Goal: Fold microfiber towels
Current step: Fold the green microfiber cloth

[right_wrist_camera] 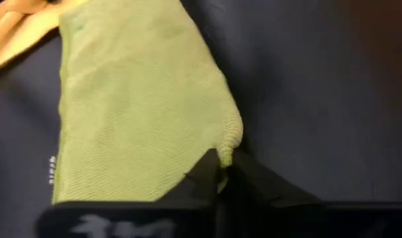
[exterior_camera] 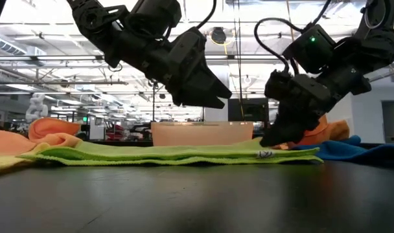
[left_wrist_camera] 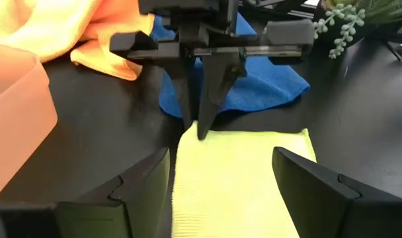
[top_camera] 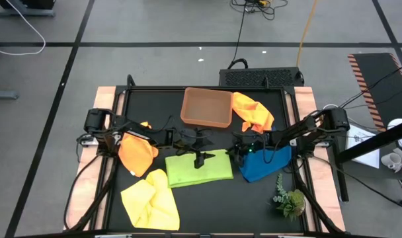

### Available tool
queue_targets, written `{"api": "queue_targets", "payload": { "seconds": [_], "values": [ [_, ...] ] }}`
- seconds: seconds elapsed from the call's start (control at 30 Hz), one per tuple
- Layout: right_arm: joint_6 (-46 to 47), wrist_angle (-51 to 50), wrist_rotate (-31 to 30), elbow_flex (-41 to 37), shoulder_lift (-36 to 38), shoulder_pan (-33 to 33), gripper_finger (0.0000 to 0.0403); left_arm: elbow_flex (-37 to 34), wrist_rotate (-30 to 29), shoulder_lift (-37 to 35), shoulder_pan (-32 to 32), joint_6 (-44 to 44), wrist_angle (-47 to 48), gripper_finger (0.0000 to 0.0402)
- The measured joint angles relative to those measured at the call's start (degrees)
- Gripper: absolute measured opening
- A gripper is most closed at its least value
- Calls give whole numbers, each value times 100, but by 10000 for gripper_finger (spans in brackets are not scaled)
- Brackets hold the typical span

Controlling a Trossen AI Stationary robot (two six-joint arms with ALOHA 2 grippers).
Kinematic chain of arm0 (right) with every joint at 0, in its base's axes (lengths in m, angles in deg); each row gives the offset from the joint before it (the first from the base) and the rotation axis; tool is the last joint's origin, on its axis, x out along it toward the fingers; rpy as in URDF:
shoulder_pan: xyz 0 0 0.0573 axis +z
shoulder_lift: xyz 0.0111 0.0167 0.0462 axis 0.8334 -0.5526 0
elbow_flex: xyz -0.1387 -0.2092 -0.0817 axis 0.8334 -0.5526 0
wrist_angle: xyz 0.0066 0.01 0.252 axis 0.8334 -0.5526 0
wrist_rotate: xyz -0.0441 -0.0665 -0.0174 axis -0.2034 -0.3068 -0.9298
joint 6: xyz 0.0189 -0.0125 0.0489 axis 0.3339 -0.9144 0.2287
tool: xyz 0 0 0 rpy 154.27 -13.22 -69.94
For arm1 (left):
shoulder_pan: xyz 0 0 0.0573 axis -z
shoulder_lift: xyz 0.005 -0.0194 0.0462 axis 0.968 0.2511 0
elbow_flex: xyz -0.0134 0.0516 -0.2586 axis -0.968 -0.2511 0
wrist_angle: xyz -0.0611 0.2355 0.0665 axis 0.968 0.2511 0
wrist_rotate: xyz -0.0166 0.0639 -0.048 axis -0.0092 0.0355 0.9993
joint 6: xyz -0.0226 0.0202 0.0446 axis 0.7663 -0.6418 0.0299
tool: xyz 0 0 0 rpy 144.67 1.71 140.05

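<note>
A lime green towel (top_camera: 198, 169), folded into a strip, lies flat at the table's middle. My right gripper (top_camera: 237, 153) is shut on its far right corner. My left gripper (top_camera: 202, 157) hovers open above the strip, a finger (left_wrist_camera: 141, 182) on either side without touching. A blue towel (top_camera: 264, 165) lies crumpled under my right arm. One orange towel (top_camera: 138, 153) is heaped under my left arm, another (top_camera: 252, 111) by the tray. A yellow towel (top_camera: 151, 199) lies crumpled near the front left. My right gripper pinches the green towel's far right corner (right_wrist_camera: 229, 147) between its two fingers (left_wrist_camera: 202, 99). The fingers come slanting down from the table's right side. The corner bunches at the fingertips while the rest of the towel stays flat on the table; how many layers are held cannot be told.
A brown tray (top_camera: 206, 107) stands at the far middle of the table. A small green plant sprig (top_camera: 290, 199) lies near the front right. Bare black tabletop shows in front of the green towel (exterior_camera: 197, 194).
</note>
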Motion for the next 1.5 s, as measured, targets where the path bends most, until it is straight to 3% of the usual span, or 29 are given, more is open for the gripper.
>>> {"api": "queue_targets", "payload": {
  "seconds": [0.17,0.27,0.53,0.77,1.0,1.3,1.5],
  "values": [
    [-474,360,-10,56,4,116,6,0,26,0,17,52,95,271],
    [-815,380,-18,270,4,228,3,0,355,0,-68,243,43,271],
    [-1546,-658,-240,1099,7,542,1,31,1328,0,-454,490,77,271],
    [-1761,-1326,-487,1478,7,784,1,44,2187,0,-575,188,93,271],
    [-1784,-1384,-492,1598,28,839,1,144,2424,182,-574,-26,-24,271],
    [-1787,-1460,-496,1648,28,839,0,548,2328,199,-525,-396,884,271],
    [-1775,-1408,-498,1648,28,873,0,573,2297,509,-525,-451,972,270]
  ]
}}
